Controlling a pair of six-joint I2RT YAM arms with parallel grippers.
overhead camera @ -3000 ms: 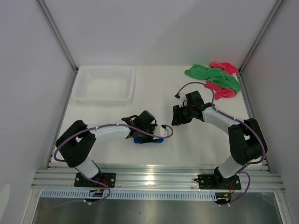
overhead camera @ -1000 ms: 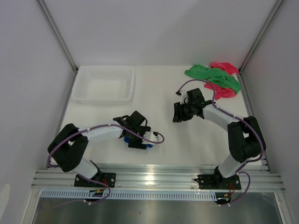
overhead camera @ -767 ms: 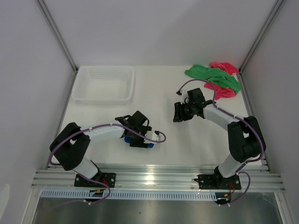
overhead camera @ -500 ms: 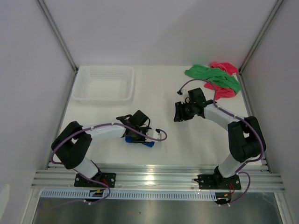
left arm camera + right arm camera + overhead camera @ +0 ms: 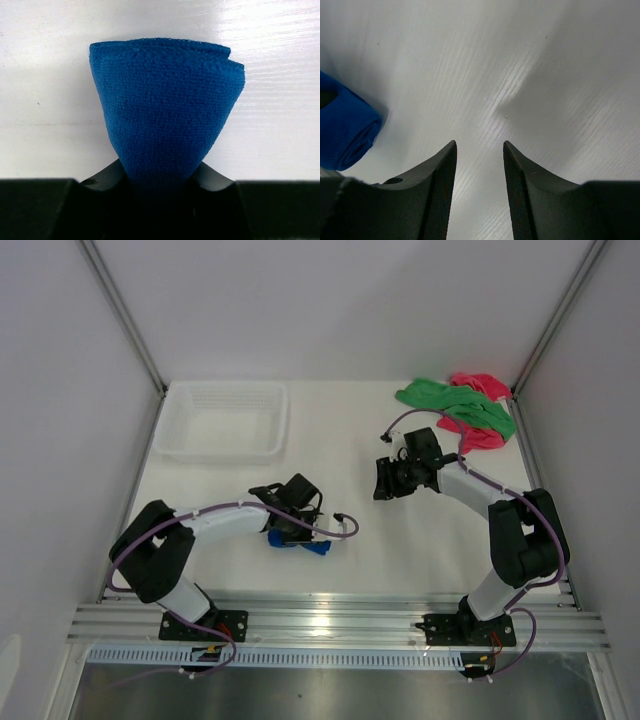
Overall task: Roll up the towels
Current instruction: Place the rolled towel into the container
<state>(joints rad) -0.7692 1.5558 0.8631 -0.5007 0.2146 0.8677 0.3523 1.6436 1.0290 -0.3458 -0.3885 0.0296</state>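
The blue towel (image 5: 312, 546), rolled into a short bundle, lies on the white table in front of the left arm. In the left wrist view the blue towel (image 5: 165, 110) fans out from between the black fingers (image 5: 210, 175), which pinch its near end. My left gripper (image 5: 161, 169) is shut on it. My right gripper (image 5: 385, 482) hangs over bare table near the middle, open with nothing between its fingers (image 5: 440, 170); the blue roll (image 5: 345, 130) shows at that view's left edge. The green towel (image 5: 460, 403) and the pink towel (image 5: 478, 437) lie crumpled together at the back right corner.
A white plastic basket (image 5: 172, 445) stands at the back left of the table. Metal frame posts and white walls close in the sides. The aluminium rail with both arm bases runs along the near edge.
The left gripper's jaws have closed in on the blue roll, and the wrist has shifted slightly to the left. The right arm has stayed put.
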